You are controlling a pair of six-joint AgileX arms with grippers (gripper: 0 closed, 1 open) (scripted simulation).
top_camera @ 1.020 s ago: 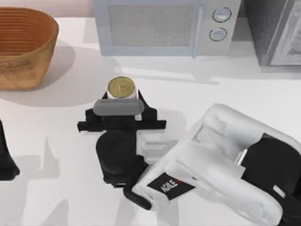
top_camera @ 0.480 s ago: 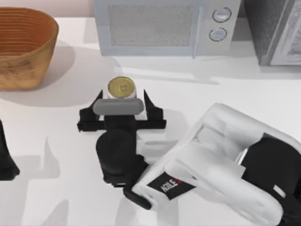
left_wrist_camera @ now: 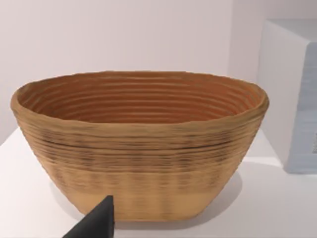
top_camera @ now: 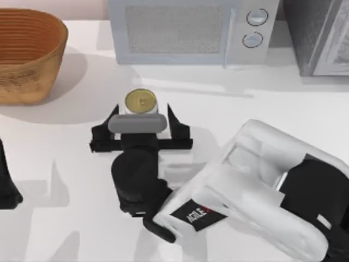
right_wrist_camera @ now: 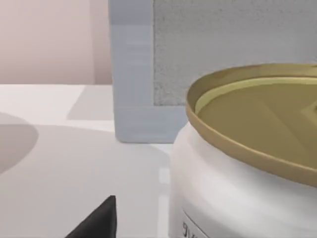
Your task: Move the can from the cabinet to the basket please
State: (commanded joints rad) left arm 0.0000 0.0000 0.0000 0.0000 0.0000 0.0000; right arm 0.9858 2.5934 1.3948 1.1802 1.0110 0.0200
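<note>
White table: right hand spread around can, label hidden.

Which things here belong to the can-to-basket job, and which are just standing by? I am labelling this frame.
Job: can on the table, between the open right gripper's fingers; basket at top view's left; cabinet at right.
Standing by: microwave; parked left gripper, facing the basket.

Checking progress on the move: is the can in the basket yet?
No. The can stands on the table between the right gripper fingers, apart from the basket.
</note>
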